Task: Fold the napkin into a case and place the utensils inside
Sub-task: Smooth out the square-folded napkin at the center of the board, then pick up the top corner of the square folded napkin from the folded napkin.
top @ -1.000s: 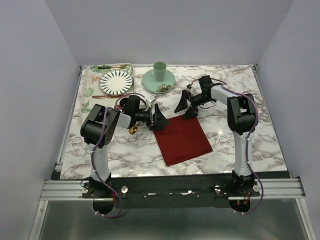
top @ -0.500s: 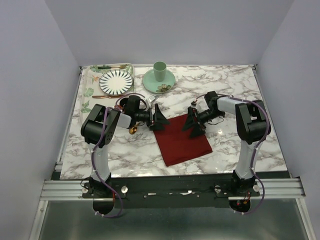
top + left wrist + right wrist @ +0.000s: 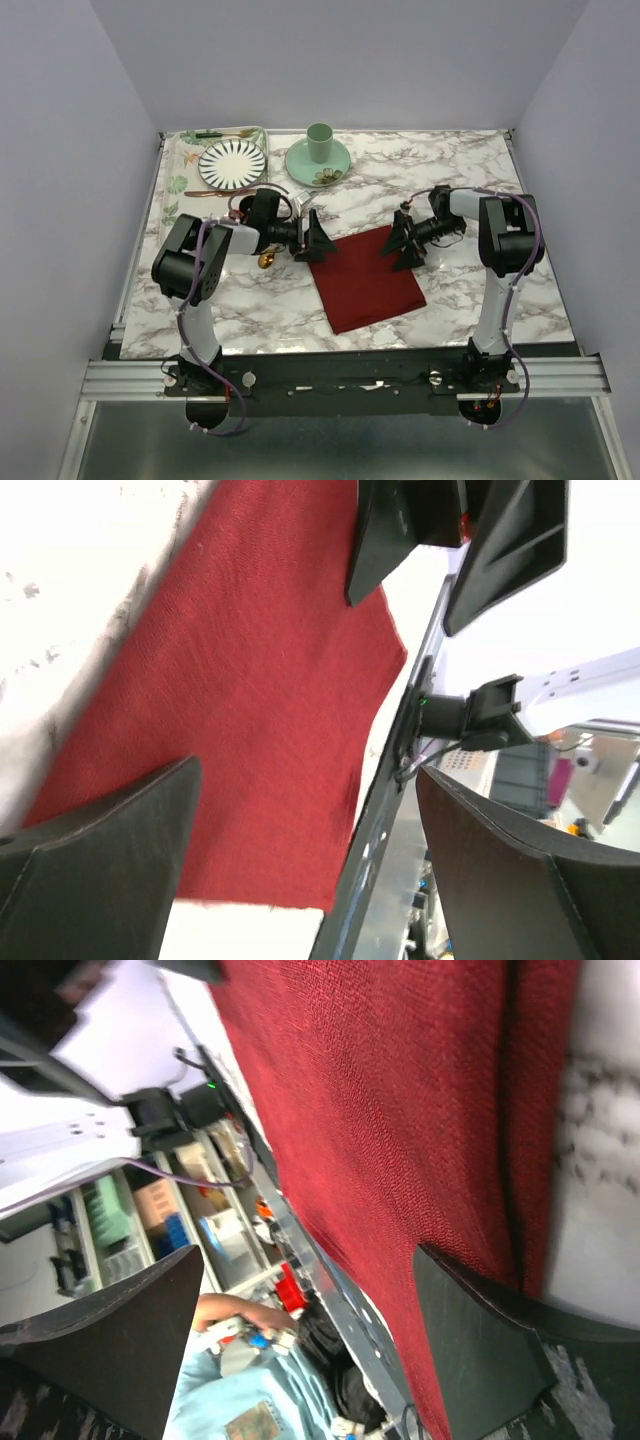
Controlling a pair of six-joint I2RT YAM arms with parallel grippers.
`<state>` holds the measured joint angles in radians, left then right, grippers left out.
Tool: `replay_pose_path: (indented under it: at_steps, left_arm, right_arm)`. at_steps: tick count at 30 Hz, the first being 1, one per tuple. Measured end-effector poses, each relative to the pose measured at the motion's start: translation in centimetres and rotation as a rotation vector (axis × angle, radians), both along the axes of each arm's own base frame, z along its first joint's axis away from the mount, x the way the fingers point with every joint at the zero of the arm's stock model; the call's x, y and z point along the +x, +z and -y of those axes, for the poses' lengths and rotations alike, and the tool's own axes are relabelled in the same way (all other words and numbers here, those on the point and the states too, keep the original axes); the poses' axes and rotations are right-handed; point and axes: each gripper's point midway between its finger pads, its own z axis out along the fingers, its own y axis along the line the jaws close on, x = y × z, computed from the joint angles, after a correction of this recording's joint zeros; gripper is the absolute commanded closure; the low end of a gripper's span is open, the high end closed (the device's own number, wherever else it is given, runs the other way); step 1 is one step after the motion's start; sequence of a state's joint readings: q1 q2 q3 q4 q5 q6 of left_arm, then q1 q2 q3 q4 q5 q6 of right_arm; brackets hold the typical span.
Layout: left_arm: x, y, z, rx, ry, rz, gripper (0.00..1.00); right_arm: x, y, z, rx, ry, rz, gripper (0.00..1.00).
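Observation:
The dark red napkin [image 3: 365, 280] lies flat as a tilted rectangle in the middle of the table. My left gripper [image 3: 318, 240] is open at its far left corner, jaws pointing right across the cloth [image 3: 260, 680]. Facing it, my right gripper [image 3: 403, 243] is open at the far right corner. In the right wrist view one finger [image 3: 500, 1360] rests by a raised edge of the napkin [image 3: 400, 1110]. Beside my left arm lies the gold spoon [image 3: 266, 260]. A thin silver strip [image 3: 299, 206] behind the left wrist looks like its camera bracket.
A striped plate [image 3: 232, 163] sits on a floral tray [image 3: 180, 170] at the back left, with a green-handled utensil [image 3: 215, 133] behind it and a brown-gold one [image 3: 205, 193] in front. A green cup [image 3: 319, 143] on a saucer stands at the back centre.
My right gripper has swung from behind the napkin out to the right and come to the far right corner, facing left. The left arm has barely moved.

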<state>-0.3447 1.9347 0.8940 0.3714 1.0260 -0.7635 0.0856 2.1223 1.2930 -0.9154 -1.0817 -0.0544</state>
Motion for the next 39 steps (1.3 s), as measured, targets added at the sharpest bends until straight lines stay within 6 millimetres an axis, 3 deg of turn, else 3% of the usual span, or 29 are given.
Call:
replay_pose_path:
  at_steps: [3, 6, 11, 13, 19, 24, 27, 31, 35, 39]
  left_arm:
    - [-0.2, 1.8, -0.6, 0.088, -0.03, 0.103, 0.01]
    - [0.4, 5.5, -1.0, 0.159, -0.055, 0.29, 0.01]
    - [0.6, 12.2, -3.5, 0.304, -0.055, 0.653, 0.01]
    - [0.2, 13.0, -4.7, 0.36, -0.065, 0.73, 0.01]
    - [-1.5, 12.1, -7.1, 0.482, -0.145, 0.806, 0.01]
    - [-3.7, 11.8, -7.4, 0.47, -0.205, 0.829, 0.01]
    - [-4.7, 11.4, -6.5, 0.441, -0.25, 0.827, 0.01]
    - [-5.4, 9.1, -3.8, 0.389, -0.342, 0.753, 0.01]
    - [-5.3, 7.3, -1.8, 0.351, -0.369, 0.643, 0.01]
    - [-4.7, 6.9, -0.7, 0.329, -0.368, 0.599, 0.01]
  right_arm:
    - [-0.3, 0.1, 0.5, -0.047, 0.02, 0.021, 0.09]
    - [-0.3, 0.7, 1.3, -0.121, 0.052, 0.105, 0.11]
    - [-1.1, 4.2, 3.0, -0.229, 0.086, 0.325, 0.11]
    - [-1.7, 5.0, 3.7, -0.271, 0.099, 0.387, 0.08]
    - [-2.8, 4.6, 5.6, -0.373, 0.16, 0.46, 0.08]
    - [-4.0, 5.8, 4.8, -0.292, 0.194, 0.457, 0.09]
    - [-5.0, 6.2, 3.7, -0.193, 0.2, 0.416, 0.11]
    - [-6.4, 5.0, 2.7, -0.102, 0.198, 0.309, 0.11]
    - [-7.1, 4.8, 1.9, -0.041, 0.2, 0.249, 0.1]
    - [-7.4, 4.1, 1.5, -0.012, 0.216, 0.197, 0.11]
